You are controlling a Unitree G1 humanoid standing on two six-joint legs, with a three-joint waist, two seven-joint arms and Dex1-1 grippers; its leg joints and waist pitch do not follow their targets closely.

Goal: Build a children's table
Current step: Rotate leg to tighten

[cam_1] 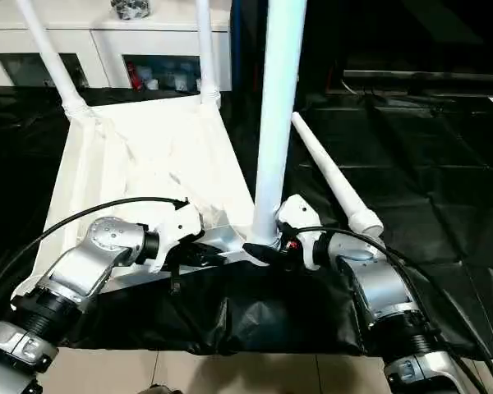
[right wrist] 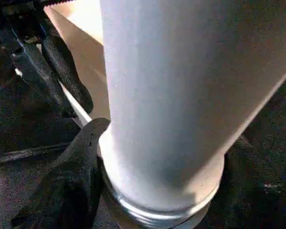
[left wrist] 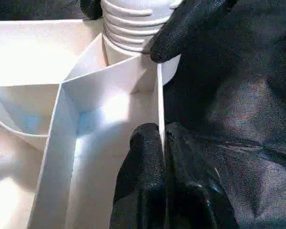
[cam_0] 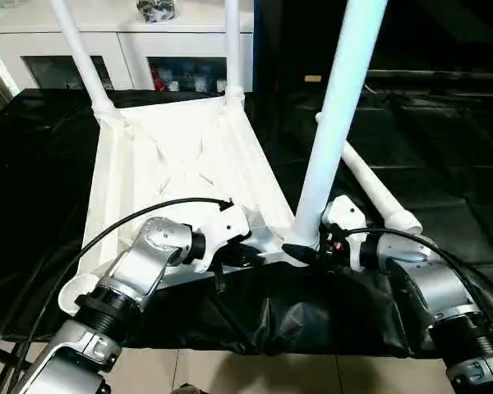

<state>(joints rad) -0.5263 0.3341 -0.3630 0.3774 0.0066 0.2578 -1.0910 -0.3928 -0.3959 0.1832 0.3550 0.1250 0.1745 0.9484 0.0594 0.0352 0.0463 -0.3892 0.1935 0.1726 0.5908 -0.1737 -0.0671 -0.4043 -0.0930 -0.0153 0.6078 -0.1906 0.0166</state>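
Observation:
The white tabletop (cam_0: 181, 164) lies upside down on the black cover, ribs facing up. Two legs (cam_0: 82, 57) (cam_0: 232, 49) stand in its far corner sockets. A third leg (cam_0: 337, 107) stands upright in the near right socket. My right gripper (cam_0: 300, 250) is closed around this leg's threaded base, with one finger (right wrist: 81, 162) pressed against the flare. My left gripper (left wrist: 163, 136) is shut on the tabletop's thin near rim wall, just left of that socket. A fourth leg (cam_0: 378, 189) lies loose on the cover to the right.
The black-covered work table (cam_0: 444, 148) ends just below my grippers, with tiled floor (cam_0: 255, 373) beyond its front edge. A white cabinet (cam_0: 107, 41) with glass doors stands behind the table. Black cables (cam_0: 131, 217) arch over my left forearm.

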